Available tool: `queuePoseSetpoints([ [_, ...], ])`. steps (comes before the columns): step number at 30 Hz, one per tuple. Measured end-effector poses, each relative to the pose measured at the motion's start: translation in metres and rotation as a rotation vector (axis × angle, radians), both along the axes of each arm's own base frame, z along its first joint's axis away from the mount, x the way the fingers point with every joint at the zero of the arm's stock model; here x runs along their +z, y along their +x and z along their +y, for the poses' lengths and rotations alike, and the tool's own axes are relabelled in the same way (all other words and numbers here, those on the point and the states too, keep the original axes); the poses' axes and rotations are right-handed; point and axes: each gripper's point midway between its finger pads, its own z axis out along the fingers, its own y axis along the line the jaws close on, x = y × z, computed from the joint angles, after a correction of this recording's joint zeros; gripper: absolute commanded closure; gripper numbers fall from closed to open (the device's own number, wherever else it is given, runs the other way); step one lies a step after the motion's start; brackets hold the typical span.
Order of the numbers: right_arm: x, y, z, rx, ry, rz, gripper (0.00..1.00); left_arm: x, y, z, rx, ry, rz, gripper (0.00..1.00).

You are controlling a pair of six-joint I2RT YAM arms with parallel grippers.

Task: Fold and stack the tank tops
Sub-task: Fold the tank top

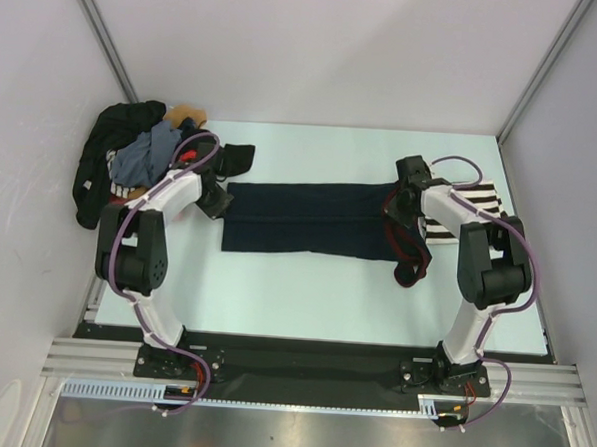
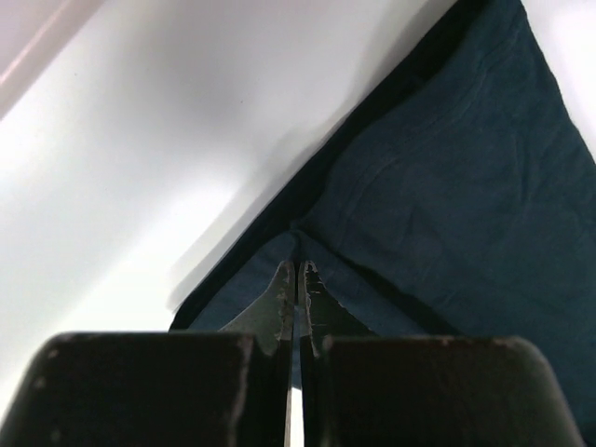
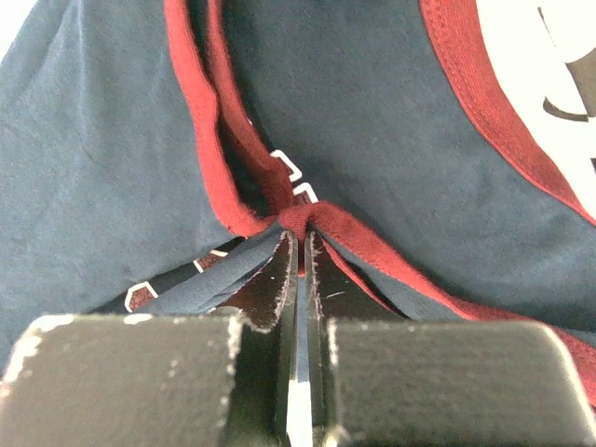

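The navy jersey tank top [image 1: 309, 217] lies folded in a long band across the table's middle. My left gripper [image 1: 218, 201] is shut on its left hem corner; in the left wrist view the navy cloth [image 2: 447, 186] pinches between my left gripper [image 2: 296, 270]. My right gripper [image 1: 404, 217] is shut on the dark red trim [image 3: 298, 219] at the jersey's right end, seen in the right wrist view at my gripper [image 3: 298, 244]. The striped tank top [image 1: 470, 207] lies folded at the right, under my right arm.
A pile of other clothes [image 1: 131, 165] sits at the table's far left corner, behind my left arm. Enclosure walls stand on three sides. The pale table [image 1: 305, 294] extends in front of the jersey.
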Motion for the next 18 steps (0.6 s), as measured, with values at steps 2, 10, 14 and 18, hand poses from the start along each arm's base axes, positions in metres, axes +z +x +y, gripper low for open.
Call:
queuePoseSetpoints([
  [2,0.000,0.003,0.000,-0.001,0.000,0.000,0.98,-0.002,0.002,0.000,0.000,0.005,0.005,0.99],
  [10,-0.001,0.013,-0.001,-0.003,-0.003,-0.002,0.90,-0.009,0.004,0.004,-0.008,0.022,0.024,0.72],
  [14,0.002,0.017,-0.004,-0.007,-0.004,-0.011,0.73,-0.008,0.004,0.010,-0.005,0.051,0.023,0.54],
  [18,0.006,0.022,-0.007,-0.005,-0.009,-0.029,0.68,-0.004,0.006,0.020,0.011,0.099,0.010,0.51],
])
